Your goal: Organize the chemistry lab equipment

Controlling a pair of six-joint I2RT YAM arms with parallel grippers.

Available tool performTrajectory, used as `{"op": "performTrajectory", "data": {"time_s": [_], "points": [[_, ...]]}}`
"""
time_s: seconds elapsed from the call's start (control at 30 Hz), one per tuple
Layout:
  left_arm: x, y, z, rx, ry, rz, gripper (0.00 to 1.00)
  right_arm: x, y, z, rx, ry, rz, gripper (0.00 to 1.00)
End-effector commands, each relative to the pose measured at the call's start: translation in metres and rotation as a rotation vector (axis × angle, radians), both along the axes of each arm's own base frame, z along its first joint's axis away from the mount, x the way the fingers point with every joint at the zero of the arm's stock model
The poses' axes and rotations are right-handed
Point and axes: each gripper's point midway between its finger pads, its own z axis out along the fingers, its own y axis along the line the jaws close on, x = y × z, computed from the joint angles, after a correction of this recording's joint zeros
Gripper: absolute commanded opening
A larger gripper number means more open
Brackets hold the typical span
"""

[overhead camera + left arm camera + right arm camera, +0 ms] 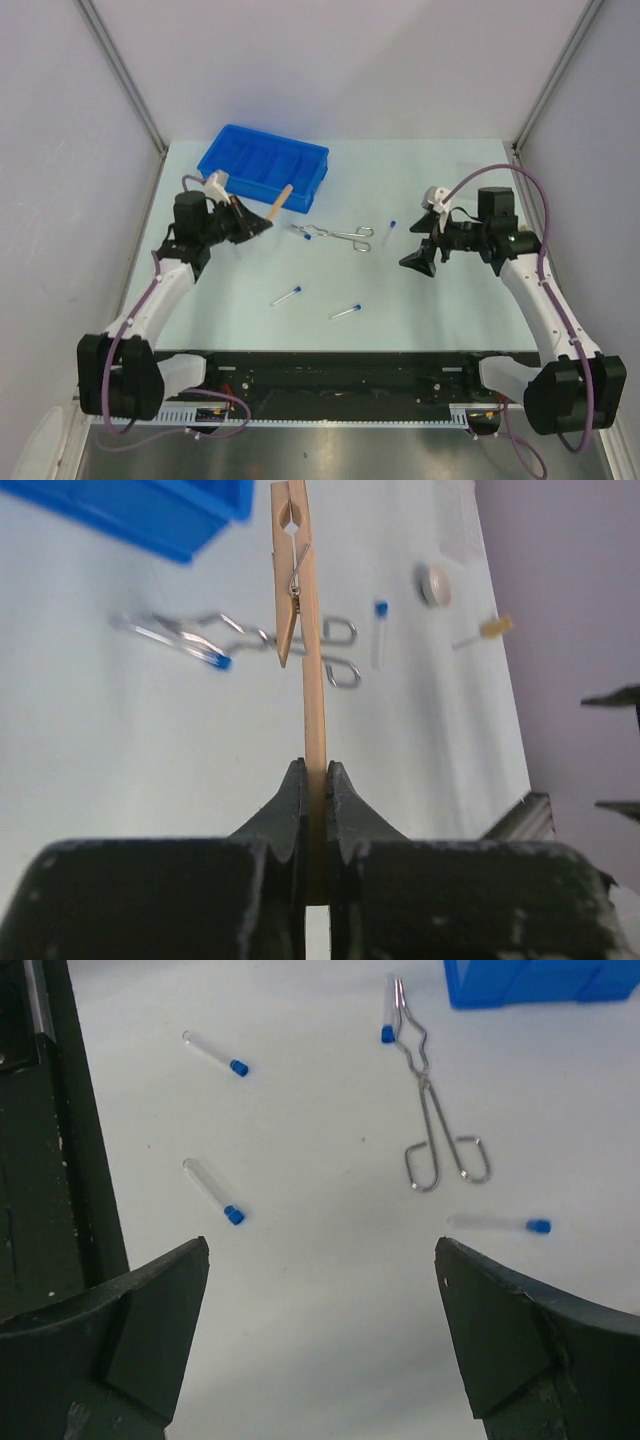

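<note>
One wooden test tube clamp is clamped between the shut fingers of the left gripper (316,780), just beside the one blue bin (262,165). Four blue-capped tubes (286,296) are scattered on the table (200,290), one lying just beside the tips of the single metal tongs (338,235). One white dish (433,584) and one brown-handled tool (483,632) are seen further right. The right gripper (420,260) is spread wide, with nothing gripped.

Tongs (335,235) lie before the bin (262,165) — two tubes (286,296) lie nearer
</note>
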Motion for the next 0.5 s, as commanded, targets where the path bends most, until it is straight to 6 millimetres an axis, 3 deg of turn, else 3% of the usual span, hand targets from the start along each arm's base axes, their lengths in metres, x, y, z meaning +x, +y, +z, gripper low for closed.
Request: {"op": "performTrajectory", "data": {"time_s": [0.0,0.03,0.07,0.1,0.13,0.17,0.2,0.23,0.27,0.3,0.33,0.37,0.4,0.43,0.47], "points": [[0.067,0.041,0.046,0.069,-0.243,0.083,0.00,-0.005,-0.010,0.007,0.155,0.034,-0.043,1.00],[0.080,0.045,0.034,0.072,-0.204,0.089,0.00,-0.007,-0.013,0.007,0.168,0.037,-0.054,1.00],[0.093,0.062,0.033,0.081,-0.195,0.126,0.00,-0.007,-0.021,0.002,0.181,0.038,-0.076,1.00],[0.107,0.068,0.043,0.083,-0.212,0.138,0.00,-0.007,-0.024,0.002,0.180,0.034,-0.085,1.00],[0.120,0.074,0.024,0.082,-0.151,0.146,0.00,-0.007,-0.026,0.000,0.174,0.025,-0.081,1.00],[0.130,0.085,0.021,0.081,-0.135,0.168,0.00,-0.006,-0.031,-0.003,0.172,0.034,-0.098,1.00],[0.143,0.090,0.032,0.078,-0.151,0.176,0.00,-0.005,-0.033,-0.005,0.170,0.038,-0.102,1.00],[0.155,0.096,0.017,0.079,-0.111,0.188,0.00,-0.004,-0.036,-0.007,0.166,0.034,-0.108,1.00],[0.161,0.105,0.012,0.086,-0.077,0.213,0.00,-0.004,-0.038,-0.010,0.162,0.040,-0.115,1.00],[0.175,0.110,0.026,0.091,-0.105,0.224,0.00,-0.004,-0.040,-0.010,0.160,0.036,-0.121,1.00],[0.182,0.114,0.010,0.098,-0.051,0.232,0.00,-0.004,-0.041,-0.012,0.152,0.030,-0.115,1.00],[0.189,0.118,0.010,0.107,-0.045,0.244,0.00,-0.004,-0.042,-0.013,0.147,0.027,-0.119,1.00],[0.203,0.124,0.026,0.131,-0.080,0.264,0.00,-0.004,-0.041,-0.012,0.145,0.021,-0.116,1.00],[0.209,0.128,0.009,0.145,-0.021,0.275,0.00,-0.005,-0.041,-0.013,0.143,0.023,-0.116,1.00],[0.215,0.132,0.009,0.158,-0.013,0.285,0.00,-0.004,-0.042,-0.013,0.139,0.015,-0.114,1.00]]}}
